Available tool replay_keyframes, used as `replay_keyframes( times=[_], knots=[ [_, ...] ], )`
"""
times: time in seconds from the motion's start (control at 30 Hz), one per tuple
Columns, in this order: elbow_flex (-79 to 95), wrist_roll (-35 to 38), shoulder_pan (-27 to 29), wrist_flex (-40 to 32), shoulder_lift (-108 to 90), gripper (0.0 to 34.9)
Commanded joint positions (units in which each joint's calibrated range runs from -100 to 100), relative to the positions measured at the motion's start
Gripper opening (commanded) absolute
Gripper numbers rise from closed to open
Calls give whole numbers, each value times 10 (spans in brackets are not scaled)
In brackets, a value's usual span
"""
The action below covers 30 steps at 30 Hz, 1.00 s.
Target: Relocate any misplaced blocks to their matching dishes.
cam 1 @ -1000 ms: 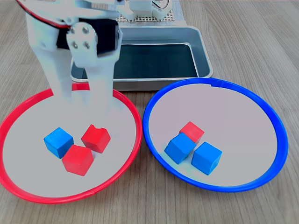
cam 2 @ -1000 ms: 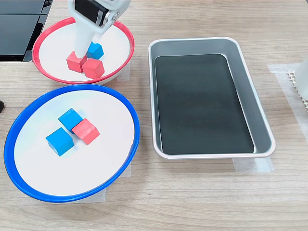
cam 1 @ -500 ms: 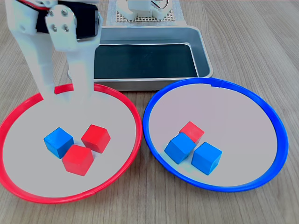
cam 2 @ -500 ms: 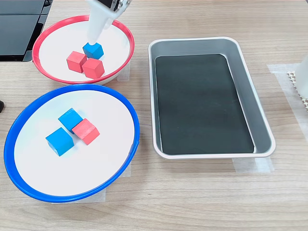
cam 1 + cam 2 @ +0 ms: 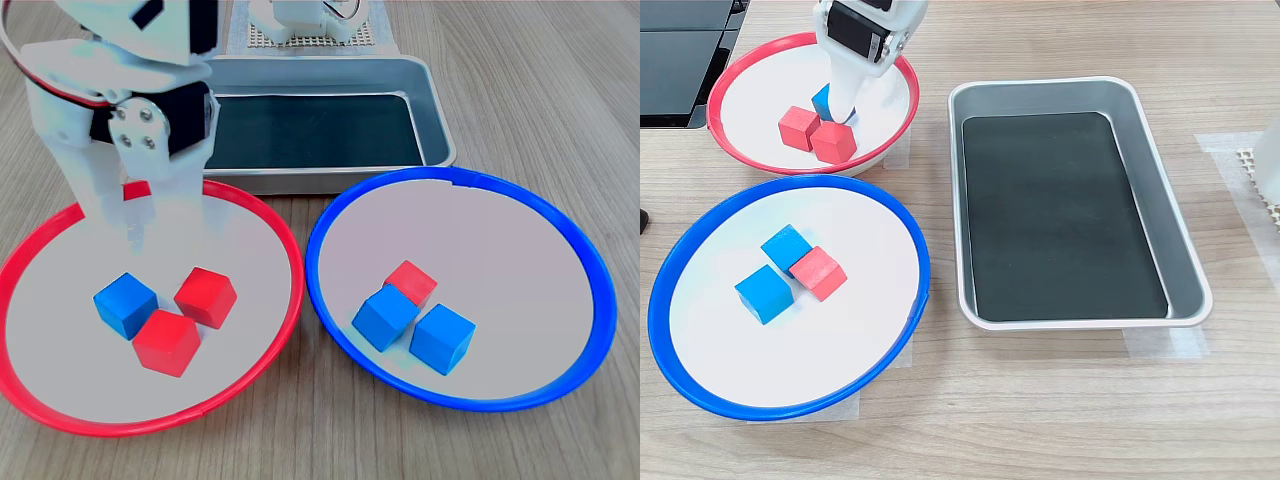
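Observation:
In both exterior views the red-rimmed dish [image 5: 297, 290] [image 5: 712, 108] holds one blue block [image 5: 125, 304] [image 5: 821, 100] and two red blocks [image 5: 205, 296] [image 5: 167, 342] [image 5: 798, 128] [image 5: 835, 141]. The blue-rimmed dish [image 5: 450, 176] [image 5: 800, 183] holds one red block [image 5: 411, 281] [image 5: 818, 272] and two blue blocks [image 5: 384, 316] [image 5: 441, 338] [image 5: 786, 247] [image 5: 763, 293]. My white gripper [image 5: 140, 232] [image 5: 845, 112] hangs open over the back of the red-rimmed dish, just behind and above the blue block. It holds nothing. In the second exterior view it covers part of that block.
A rectangular grey metal tray [image 5: 432, 110] [image 5: 1185, 240] with a dark bottom stands behind the dishes in the first exterior view. The arm's base [image 5: 300, 20] is beyond it. A dark object [image 5: 680, 50] sits at the second exterior view's upper left.
The gripper moved towards the first exterior view's left and came down behind the blue block. No block moved.

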Motion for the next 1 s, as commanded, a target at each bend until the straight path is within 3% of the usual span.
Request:
replay_keyframes(
  times=[0.0,0.97],
  knots=[
    [-38,2,3,2,2,120],
    [-140,0,19,9,84,129]
  ],
)
